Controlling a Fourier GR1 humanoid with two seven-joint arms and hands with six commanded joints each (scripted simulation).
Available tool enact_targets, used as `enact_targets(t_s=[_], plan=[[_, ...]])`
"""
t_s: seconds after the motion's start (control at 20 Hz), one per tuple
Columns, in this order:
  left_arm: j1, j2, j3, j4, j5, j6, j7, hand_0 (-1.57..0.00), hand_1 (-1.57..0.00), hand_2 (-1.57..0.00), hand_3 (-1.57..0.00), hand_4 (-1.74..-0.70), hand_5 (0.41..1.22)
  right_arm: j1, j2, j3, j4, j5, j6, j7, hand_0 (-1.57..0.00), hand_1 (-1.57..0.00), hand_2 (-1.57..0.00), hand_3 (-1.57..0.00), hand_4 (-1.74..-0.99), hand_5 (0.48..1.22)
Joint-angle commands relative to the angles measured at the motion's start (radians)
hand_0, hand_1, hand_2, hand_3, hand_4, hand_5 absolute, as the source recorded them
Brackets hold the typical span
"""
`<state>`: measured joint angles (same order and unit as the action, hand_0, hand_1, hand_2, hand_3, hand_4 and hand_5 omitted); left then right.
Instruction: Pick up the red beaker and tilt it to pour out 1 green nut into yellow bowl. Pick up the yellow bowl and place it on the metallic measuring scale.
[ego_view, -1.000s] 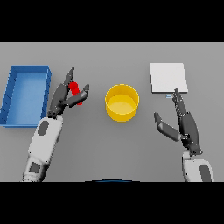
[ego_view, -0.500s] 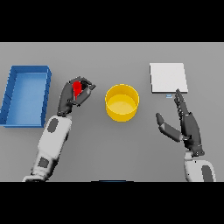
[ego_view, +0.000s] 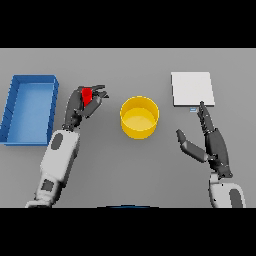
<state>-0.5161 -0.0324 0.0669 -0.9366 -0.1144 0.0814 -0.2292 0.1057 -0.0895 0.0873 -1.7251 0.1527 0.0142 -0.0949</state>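
Observation:
The red beaker (ego_view: 87, 96) shows as a small red shape inside my left hand (ego_view: 80, 106), whose fingers are curled round it left of the bowl. The yellow bowl (ego_view: 139, 116) stands at the table's middle, upright, nothing visible inside it. The metallic measuring scale (ego_view: 192, 89) is a pale square plate at the back right. My right hand (ego_view: 212, 142) hovers open at the right, fingers straight and pointing toward the scale, thumb spread out to the left. No green nut can be made out.
A blue tray (ego_view: 29, 108) with raised walls lies at the far left, just beside my left forearm.
My left hand has closed round the red beaker and shifted right, toward the bowl. The right hand has barely moved.

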Motion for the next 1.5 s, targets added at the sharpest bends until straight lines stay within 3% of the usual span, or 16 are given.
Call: enact_targets(t_s=[0.0,0.3,0.55,0.65,0.75,1.0,1.3,1.4,1.45], plan=[[0.001,0.002,0.002,-0.030,0.017,-0.011,0.012,-1.51,-1.52,-1.52,-1.50,-1.68,1.144,0.005,0.002,0.007,0.003,0.013,-0.004,-0.008,0.00,0.00,0.00,0.00,-1.238,0.643],[-0.030,0.054,-0.044,-0.116,0.019,-0.039,0.099,-1.56,-1.56,-1.56,-1.55,-1.72,1.130,-0.009,0.001,0.008,0.018,0.036,-0.019,-0.030,0.00,0.00,0.00,0.00,-1.219,0.653],[-0.048,0.099,-0.085,-0.108,-0.015,-0.046,0.110,-1.56,-1.56,-1.56,-1.55,-1.72,1.139,-0.006,-0.011,0.007,0.011,0.046,-0.021,-0.046,0.00,0.00,0.00,0.00,-1.219,0.661],[-0.064,0.127,-0.133,-0.116,-0.071,-0.040,0.121,-1.56,-1.56,-1.56,-1.56,-1.73,1.134,-0.001,-0.014,0.012,0.017,0.062,-0.024,-0.037,0.00,0.00,0.00,0.00,-1.210,0.664],[-0.100,0.172,-0.183,-0.127,-0.126,-0.062,0.187,-1.56,-1.57,-1.57,-1.56,-1.73,1.124,-0.007,-0.015,0.006,0.023,0.058,-0.025,-0.031,0.00,0.00,0.00,0.00,-1.199,0.658],[-0.179,0.247,-0.343,-0.127,-0.285,-0.113,0.276,-1.57,-1.57,-1.57,-1.57,-1.74,1.129,0.000,-0.010,0.019,-0.001,0.059,-0.017,-0.007,0.00,0.00,0.00,0.00,-1.178,0.663],[-0.299,0.303,-0.543,-0.098,-0.502,-0.189,0.355,-1.57,-1.57,-1.57,-1.57,-1.74,1.183,0.012,-0.009,0.012,-0.013,0.035,-0.005,-0.015,0.00,0.00,0.00,0.00,-1.183,0.673],[-0.348,0.281,-0.607,-0.054,-0.577,-0.222,0.386,-1.57,-1.57,-1.57,-1.57,-1.74,1.197,-0.002,-0.008,0.010,-0.013,0.032,-0.005,0.010,0.00,0.00,0.00,0.00,-1.187,0.676],[-0.370,0.286,-0.632,-0.040,-0.604,-0.259,0.387,-1.57,-1.57,-1.57,-1.57,-1.69,1.202,0.010,-0.004,0.016,-0.012,0.035,-0.004,0.008,0.00,0.00,0.00,0.00,-1.191,0.675]])
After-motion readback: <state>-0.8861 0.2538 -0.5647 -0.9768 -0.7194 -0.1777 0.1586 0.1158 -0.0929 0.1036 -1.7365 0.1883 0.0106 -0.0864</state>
